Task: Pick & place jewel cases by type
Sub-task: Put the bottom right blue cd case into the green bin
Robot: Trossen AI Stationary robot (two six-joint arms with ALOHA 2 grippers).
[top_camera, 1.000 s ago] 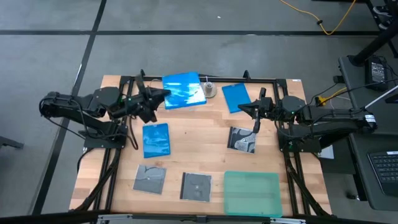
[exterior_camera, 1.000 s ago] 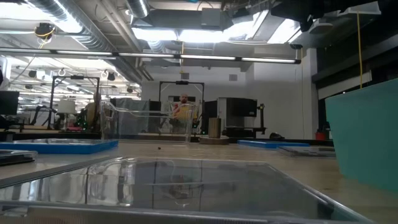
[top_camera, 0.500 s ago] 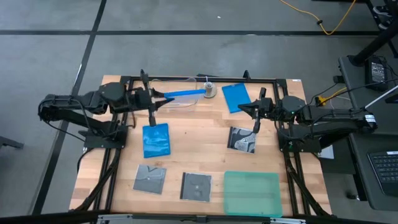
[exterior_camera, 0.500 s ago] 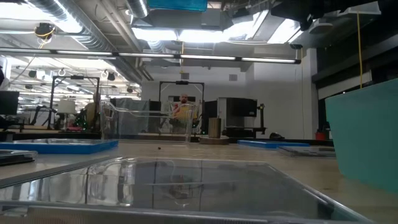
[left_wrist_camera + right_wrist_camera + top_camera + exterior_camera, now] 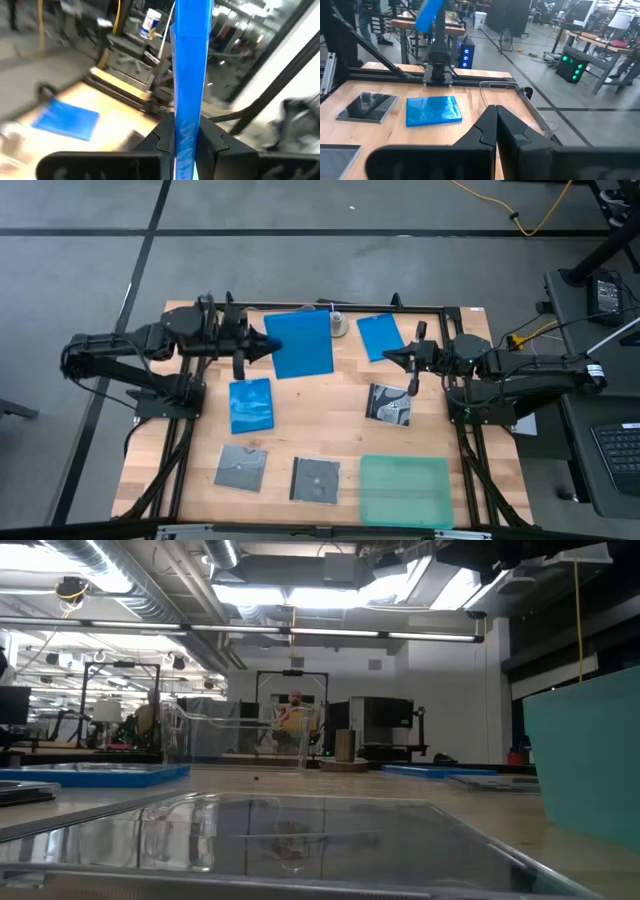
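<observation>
My left gripper (image 5: 258, 345) is shut on a bright blue jewel case (image 5: 300, 345), held in the air over the far middle of the table, above the clear tub. A second blue case (image 5: 250, 405) lies flat just nearer. The third blue case (image 5: 379, 336) lies flat at the far right. My right gripper (image 5: 390, 358) is shut and hovers between that case and a grey-black case (image 5: 389, 403). Two more grey-black cases (image 5: 240, 468) (image 5: 315, 480) lie flat near the near edge. My left gripper pinches the blue case between its two fingers (image 5: 162, 140) at the edge facing the table's left (image 5: 186, 125). The fingers come level from the table's left. The case is lifted clear and held tilted, with one broad face turned up.
A teal-green square tray (image 5: 404, 490) sits at the near right corner. The clear tub (image 5: 235, 735) stands at the far middle, and a small cylinder (image 5: 338, 325) stands beside it. A dark metal frame (image 5: 430, 307) runs along the far edge. Bare wood (image 5: 320, 410) shows in the middle.
My left gripper has rolled about its wrist and shifted slightly toward the near edge. The blue case it holds has turned from tilted and glossy side up, through edge-on, to tilted with its other face up. My right arm has kept still.
</observation>
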